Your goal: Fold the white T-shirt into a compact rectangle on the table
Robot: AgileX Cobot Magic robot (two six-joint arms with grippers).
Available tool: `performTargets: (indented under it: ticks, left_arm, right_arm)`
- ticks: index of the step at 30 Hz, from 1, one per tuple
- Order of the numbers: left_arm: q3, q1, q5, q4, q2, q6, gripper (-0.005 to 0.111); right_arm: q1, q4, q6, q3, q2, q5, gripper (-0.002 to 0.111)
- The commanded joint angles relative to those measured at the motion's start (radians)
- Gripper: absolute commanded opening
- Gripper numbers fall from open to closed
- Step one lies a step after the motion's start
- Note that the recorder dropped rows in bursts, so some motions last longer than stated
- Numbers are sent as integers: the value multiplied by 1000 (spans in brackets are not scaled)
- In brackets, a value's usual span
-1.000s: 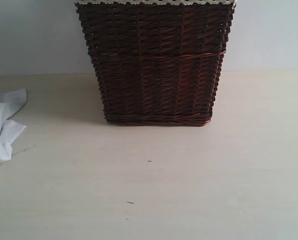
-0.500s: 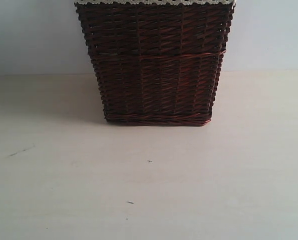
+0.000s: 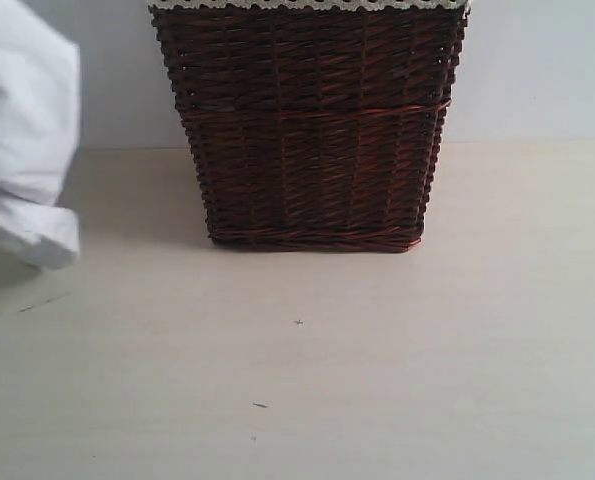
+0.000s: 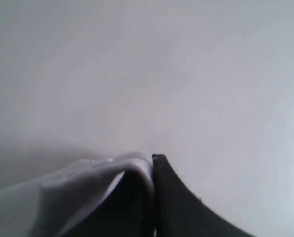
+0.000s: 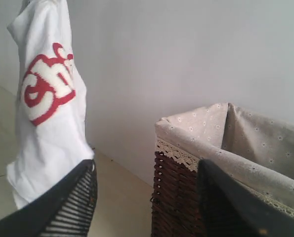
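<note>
Plainly the shirt [image 3: 22, 150] is off the table [image 3: 377, 380] for now: it hangs in the air over the left edge, bunched into a long drape, and its lowest fold seems to clear the surface. The left gripper [image 4: 153, 170] is clenched on a fold of white cloth at the top of that drape, which is why the garment dangles lengthwise instead of lying flat. The red-outlined letters [image 5: 48, 89] face the right wrist camera. Lifting it like this looks meant to let its own weight pull out the crumples before it is spread. The right gripper [image 5: 147, 170] is released and empty, jaws apart, well away from the cloth, likely waiting to catch a free hem or sleeve. The basket [image 3: 312, 130] sits at the middle of the back edge, apart from the shirt, its cloth lining [image 5: 245, 143] showing at the rim. No fold is made yet; my guess is the shirt must first be laid out across the front of the table
</note>
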Motion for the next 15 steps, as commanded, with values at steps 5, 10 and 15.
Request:
performTargets:
  ticks: [5, 10, 15]
  left_arm:
    - [70, -33, 105, 581, -31, -164, 0]
    - [-100, -28, 37, 56, 17, -84, 0]
    - [-182, -100, 105, 405, 81, -49, 0]
  right_arm:
    - [4, -1, 5, 5, 1, 5, 58]
    - [4, -1, 5, 5, 1, 5, 58]
    - [4, -1, 5, 5, 1, 14, 58]
